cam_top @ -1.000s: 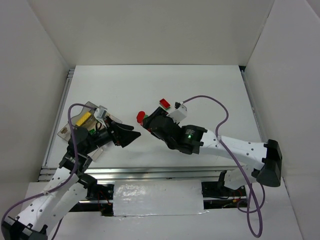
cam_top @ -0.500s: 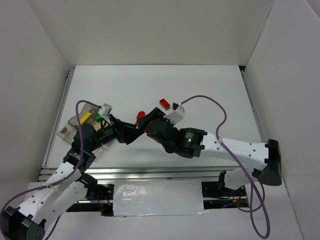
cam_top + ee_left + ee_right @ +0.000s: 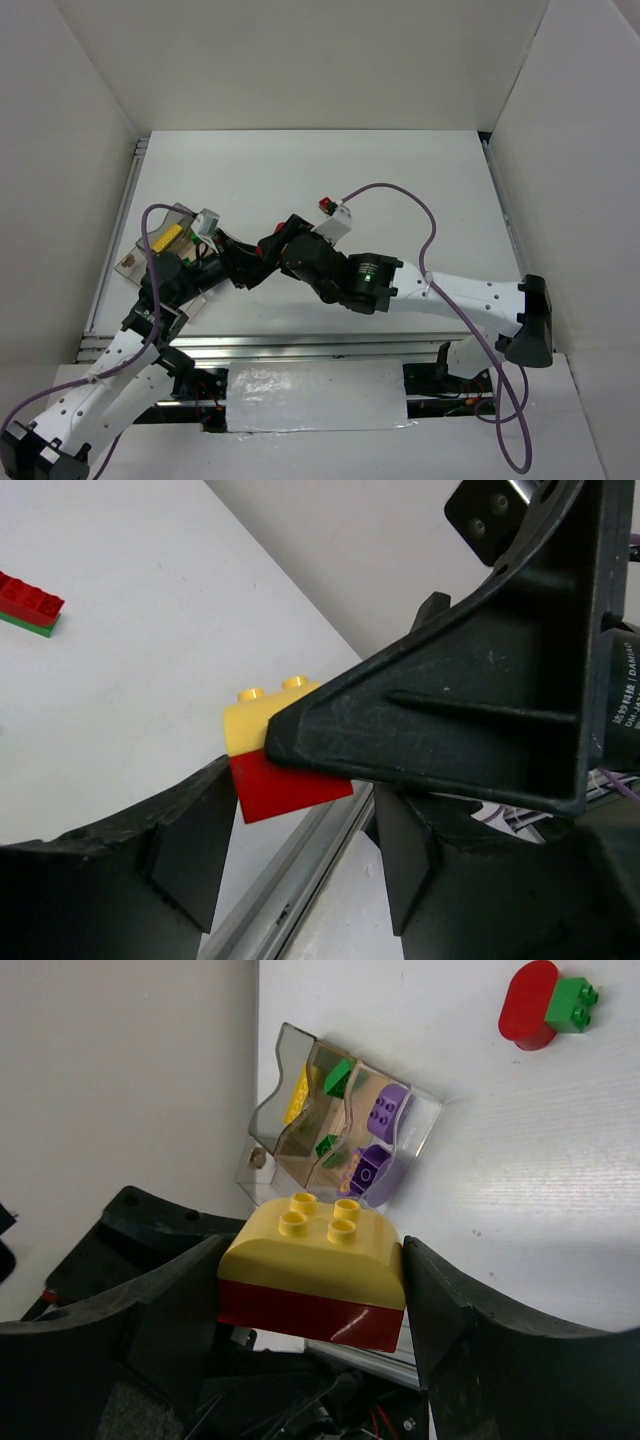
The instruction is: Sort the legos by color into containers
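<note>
- Top view: the left fingers and the right fingers meet tip to tip over the near part of the white counter.
  - Whatever sits between them is mostly hidden from here.
  - The clear tray lies just behind the left fingers, partly under that arm, with a yellow brick visible inside.
  - A red brick lies on the counter just past the right fingers, half covered by the wrist.
- Left wrist view: the left fingers stand wide apart, gripping nothing.
  - A yellow-on-red block sits in the gap between them.
  - Its red half is right beside one finger and clear of the other.
  - One right finger lies across the block from the side.
  - A red-on-green brick lies on the counter, well away from the fingers.
- Right wrist view: the right fingers are closed on the yellow-on-red block.
  - One finger presses each end, with the yellow studs facing up.
  - Past the fingertips the tray rests on the counter.
  - One end compartment holds a yellow piece.
  - The middle compartments hold green pieces.
  - The other end holds purple pieces.
  - Farther out, well apart from the tray, a rounded red piece lies joined to a green brick.
</note>
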You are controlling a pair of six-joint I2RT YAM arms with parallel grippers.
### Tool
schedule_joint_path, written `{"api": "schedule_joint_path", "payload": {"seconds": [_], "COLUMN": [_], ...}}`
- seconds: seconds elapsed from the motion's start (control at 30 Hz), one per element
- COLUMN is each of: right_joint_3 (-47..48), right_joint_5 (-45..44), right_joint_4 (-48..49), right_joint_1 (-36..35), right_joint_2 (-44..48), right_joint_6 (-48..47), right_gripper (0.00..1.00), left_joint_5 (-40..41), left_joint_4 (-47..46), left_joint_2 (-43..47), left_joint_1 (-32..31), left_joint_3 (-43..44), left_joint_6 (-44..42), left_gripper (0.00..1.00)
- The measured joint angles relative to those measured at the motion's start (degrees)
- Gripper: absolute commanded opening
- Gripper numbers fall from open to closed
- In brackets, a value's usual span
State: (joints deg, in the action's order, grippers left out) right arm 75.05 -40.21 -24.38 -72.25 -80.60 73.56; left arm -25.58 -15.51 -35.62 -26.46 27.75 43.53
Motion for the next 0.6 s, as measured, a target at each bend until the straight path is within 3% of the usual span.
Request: {"api": "schedule_joint_path", "payload": {"seconds": [0.13, 0.17, 0.2, 0.27, 0.37, 0.4, 0.47, 0.53, 0.6], "right_joint_3": [0.1, 0.2, 0.2, 0.2, -0.3, -1.2, -3.6, -6.8, -10.5], "right_joint_5": [0.5, 0.4, 0.4, 0.4, 0.7, 1.0, 1.9, 3.7, 5.7], "right_joint_4": [0.8, 0.8, 0.9, 1.2, 2.6, 4.0, 6.9, 9.6, 12.3], "right_joint_1": [0.0, -0.1, -0.1, -0.2, -0.1, -0.1, 0.1, 0.4, 1.1], "right_joint_2": [-0.6, -0.6, -0.6, -0.6, -0.5, 0.0, 1.3, 3.5, 6.6], "right_joint_6": [-1.0, -1.3, -1.4, -1.9, -3.3, -4.1, -4.9, -5.4, -6.5], "right_gripper": [0.00, 0.00, 0.00, 0.00, 0.20, 0.48, 0.83, 0.96, 0.99], "left_joint_5": [0.4, 0.8, 0.8, 0.9, 1.4, 1.5, 1.7, 1.6, 1.7], "left_joint_4": [0.2, 0.0, 0.0, 0.0, 0.1, 0.3, 1.0, 2.1, 3.4], "left_joint_2": [0.3, 0.3, 0.4, 0.5, 0.7, 1.0, 1.7, 2.6, 3.8], "left_joint_1": [0.1, 0.0, 0.0, 0.0, 0.0, 0.0, 0.0, -0.4, -0.4], "left_joint_3": [-0.1, -0.1, -0.1, -0.1, -0.1, -0.1, -0.1, -0.1, -0.1], "left_joint_6": [-0.1, -0.5, -0.6, -0.9, -1.4, -1.6, -2.7, -2.9, -3.1], "left_gripper": [0.31, 0.12, 0.01, 0.00, 0.00, 0.00, 0.00, 0.00, 0.00]}}
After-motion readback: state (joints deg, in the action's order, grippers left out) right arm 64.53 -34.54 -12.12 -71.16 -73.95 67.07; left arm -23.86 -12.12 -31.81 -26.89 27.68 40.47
